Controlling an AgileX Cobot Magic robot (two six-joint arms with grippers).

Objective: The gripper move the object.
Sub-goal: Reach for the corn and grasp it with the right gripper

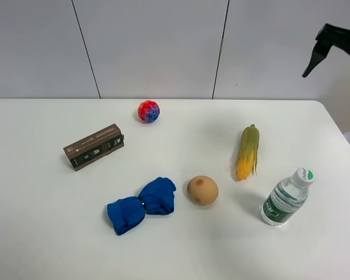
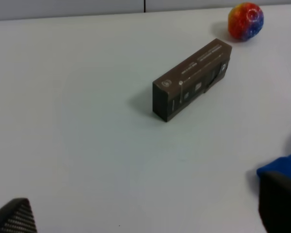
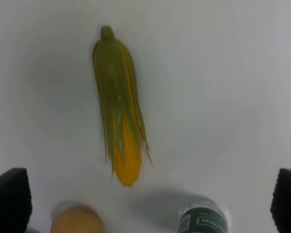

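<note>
The ear of corn lies flat on the white table, right of the middle, with its green husk end far and its yellow kernels near. In the right wrist view the corn lies well below and between the two black fingertips of my right gripper, which is open, empty and high above it. A black part of the right arm shows at the top right of the exterior high view. My left gripper is open and empty above the table's left side.
A water bottle stands right of the corn's yellow end and a tan ball lies left of it. A blue cloth bundle, a brown box and a red-blue ball lie further left.
</note>
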